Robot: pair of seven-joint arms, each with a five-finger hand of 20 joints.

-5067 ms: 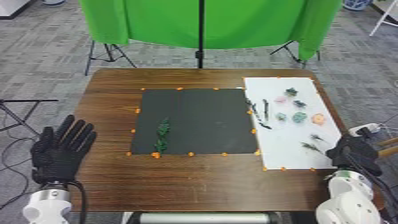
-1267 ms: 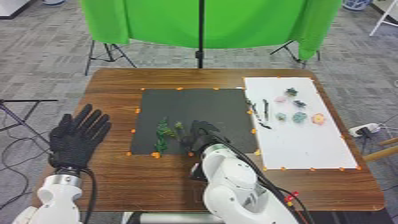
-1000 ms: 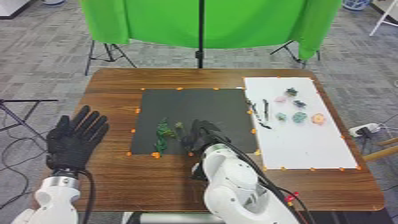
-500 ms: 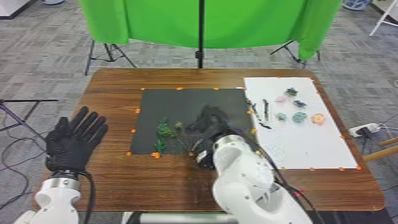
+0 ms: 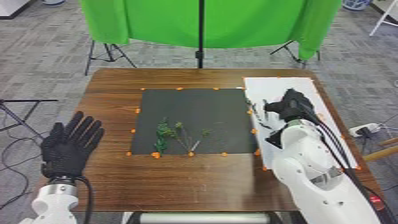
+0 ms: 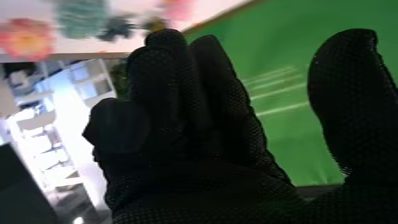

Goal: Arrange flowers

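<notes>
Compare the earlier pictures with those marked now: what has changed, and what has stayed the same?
The thin sprigs, on the white sheet at first, now lie let go on the black mat, right of the leafy stem. The right hand went left to the mat, then back right over the sheet. The leafy stem stays put; the left hand stays open.

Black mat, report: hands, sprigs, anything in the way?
Right hand part open, empty, over white sheet. Left hand open, left of black mat. Green sprigs lying on mat. Right hand hides part of sheet from head view.
</notes>
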